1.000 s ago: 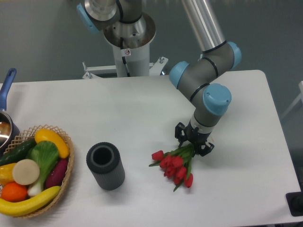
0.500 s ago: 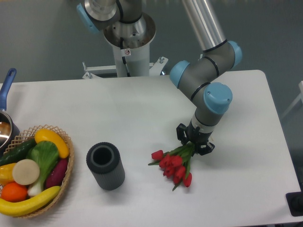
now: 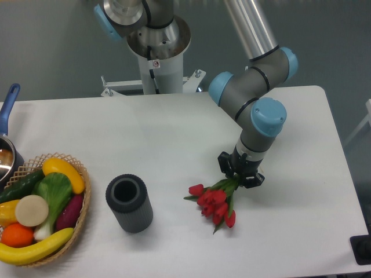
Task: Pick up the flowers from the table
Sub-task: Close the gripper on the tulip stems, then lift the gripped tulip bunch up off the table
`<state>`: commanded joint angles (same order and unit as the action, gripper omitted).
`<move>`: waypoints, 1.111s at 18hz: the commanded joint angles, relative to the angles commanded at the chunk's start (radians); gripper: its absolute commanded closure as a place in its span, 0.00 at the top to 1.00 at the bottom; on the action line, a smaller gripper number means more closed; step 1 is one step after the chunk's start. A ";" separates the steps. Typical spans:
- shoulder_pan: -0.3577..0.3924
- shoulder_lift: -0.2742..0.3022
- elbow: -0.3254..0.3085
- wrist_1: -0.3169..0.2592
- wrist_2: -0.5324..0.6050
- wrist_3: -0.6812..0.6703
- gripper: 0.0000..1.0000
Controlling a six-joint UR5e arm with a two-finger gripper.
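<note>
The gripper is pinching the stems of the flowers. The bunch has moved a little to the right and looks tipped up off the table. I think the lift has started.

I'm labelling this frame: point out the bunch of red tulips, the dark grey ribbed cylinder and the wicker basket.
bunch of red tulips (image 3: 213, 202): fixed camera, red buds.
dark grey ribbed cylinder (image 3: 134, 215): fixed camera, outer wall.
wicker basket (image 3: 84, 204): fixed camera, right rim.
</note>
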<state>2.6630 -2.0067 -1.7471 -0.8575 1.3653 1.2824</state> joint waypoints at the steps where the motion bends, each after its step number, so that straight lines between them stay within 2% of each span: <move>1: -0.002 0.029 -0.011 0.000 -0.003 0.000 0.33; 3: -0.008 0.075 -0.020 -0.002 -0.027 -0.001 0.33; 7: -0.011 0.132 -0.003 0.000 -0.237 -0.018 0.33; 9: -0.006 0.155 0.000 0.005 -0.303 -0.038 0.33; 12: 0.008 0.177 0.017 0.005 -0.371 -0.047 0.33; 20: 0.087 0.190 0.035 0.005 -0.672 -0.127 0.33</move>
<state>2.7504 -1.8162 -1.7119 -0.8529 0.6936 1.1551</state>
